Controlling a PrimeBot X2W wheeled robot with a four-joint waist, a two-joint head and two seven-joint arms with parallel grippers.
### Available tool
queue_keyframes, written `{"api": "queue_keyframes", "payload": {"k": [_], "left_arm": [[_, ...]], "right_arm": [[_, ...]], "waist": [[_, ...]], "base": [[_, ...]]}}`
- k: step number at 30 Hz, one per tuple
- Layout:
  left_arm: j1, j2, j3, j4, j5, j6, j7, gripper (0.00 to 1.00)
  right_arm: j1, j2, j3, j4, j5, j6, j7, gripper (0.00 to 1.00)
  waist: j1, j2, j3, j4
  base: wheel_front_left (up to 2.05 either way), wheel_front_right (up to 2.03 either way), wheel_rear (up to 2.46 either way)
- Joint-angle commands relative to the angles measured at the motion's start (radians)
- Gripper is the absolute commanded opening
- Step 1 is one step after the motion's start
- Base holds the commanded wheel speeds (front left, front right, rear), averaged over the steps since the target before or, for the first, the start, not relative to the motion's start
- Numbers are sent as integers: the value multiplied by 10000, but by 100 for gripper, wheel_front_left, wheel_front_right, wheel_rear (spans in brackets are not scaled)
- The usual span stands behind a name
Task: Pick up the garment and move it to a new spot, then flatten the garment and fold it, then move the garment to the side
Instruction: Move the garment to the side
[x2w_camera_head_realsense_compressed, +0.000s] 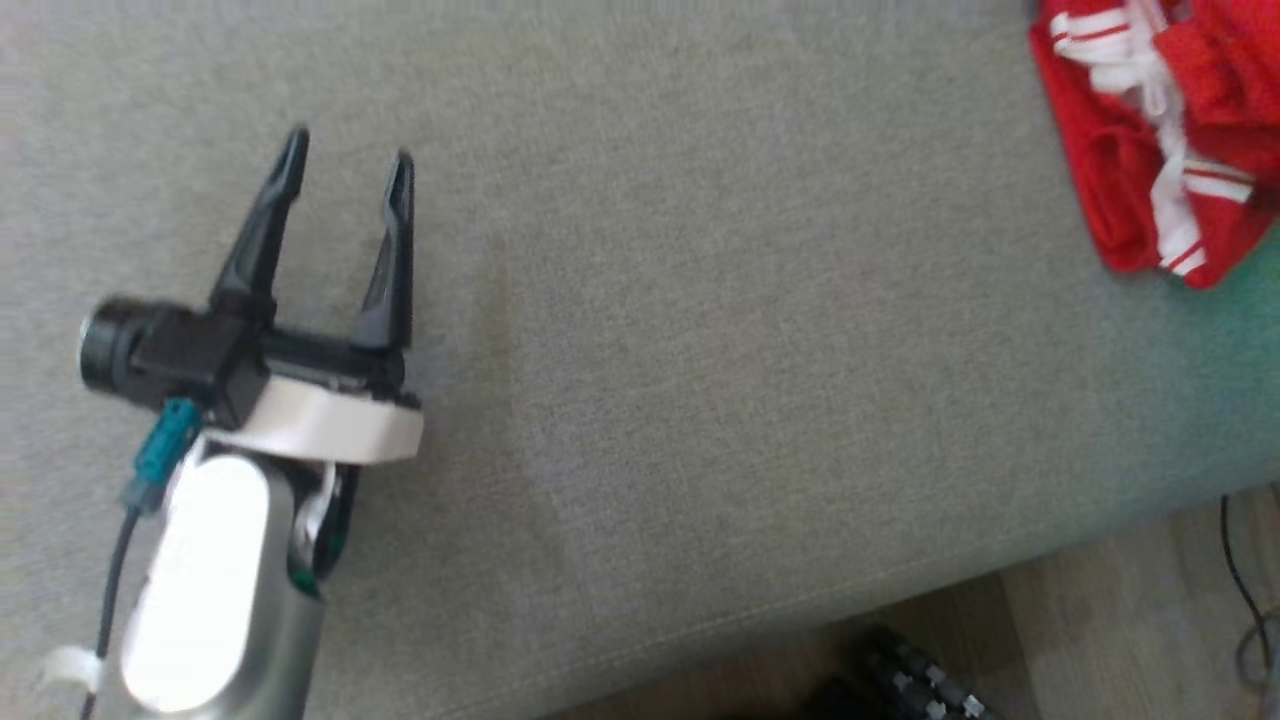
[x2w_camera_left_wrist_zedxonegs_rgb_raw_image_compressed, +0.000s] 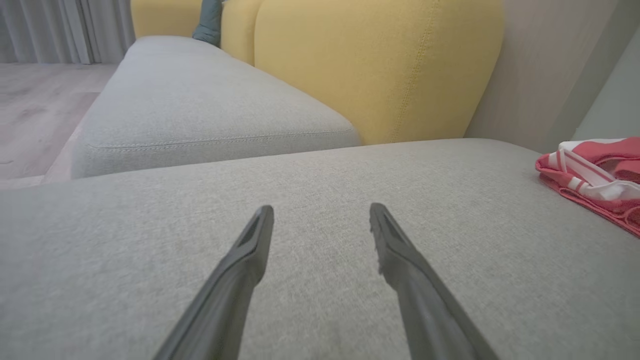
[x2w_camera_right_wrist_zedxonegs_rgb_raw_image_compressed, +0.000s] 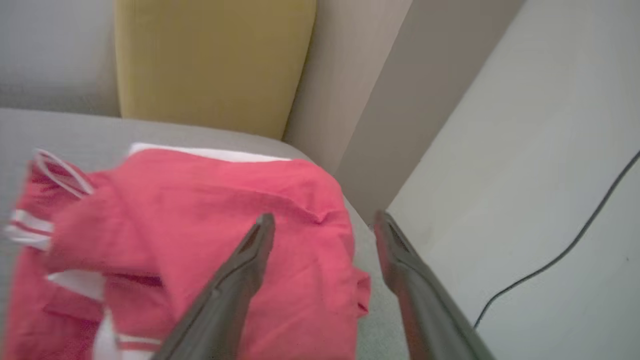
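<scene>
1. On the far right end of the grey woven-fabric sofa seat (x2w_camera_head_realsense_compressed: 700, 350), at the top right corner of the head view, lies the crumpled red garment with white stripes (x2w_camera_head_realsense_compressed: 1110, 170).
2. Well apart from it, at the left of the same view, the left gripper (x2w_camera_head_realsense_compressed: 350, 148) hovers over bare seat fabric, its two long dark fingers spread wide with nothing between them.
3. From the left wrist view, the garment (x2w_camera_left_wrist_zedxonegs_rgb_raw_image_compressed: 595, 175) sits at the right edge of the seat, to the right of a rounded mustard-yellow back cushion (x2w_camera_left_wrist_zedxonegs_rgb_raw_image_compressed: 375, 65).
4. From the right wrist view, the right gripper (x2w_camera_right_wrist_zedxonegs_rgb_raw_image_compressed: 324, 216) hangs just above the garment, which is blurred; its fingers are spread apart and pinch nothing. One finger overlaps the red cloth; the other stands over the seat's edge beside a pale wall.
5. A thin black cable (x2w_camera_right_wrist_zedxonegs_rgb_raw_image_compressed: 550, 260) runs across that pale surface.
6. Pale wooden floor (x2w_camera_head_realsense_compressed: 1100, 620) shows below the seat's front edge.
</scene>
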Motion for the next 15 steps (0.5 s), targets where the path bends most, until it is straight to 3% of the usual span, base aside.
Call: {"api": "queue_keyframes", "payload": {"k": [1,8,15], "left_arm": [[142,44,387,-275,-63,100,-83,100],[1024,-112,738,-255,-360,321,-89,100],[1686,-323,1049,-191,-685,436,-90,100]], "right_arm": [[421,-45,257,-666,200,-9,-57,100],[2362,726,1677,-3175,1206,-9,399,100],[3467,991,3493,-4172,1981,-9,857,100]], "waist": [[-1,0,-552,163],[-1,0,-1697,645],[-1,0,-2626,1431]], "base": [[0,0,0],[0,0,0],[0,0,0]]}}
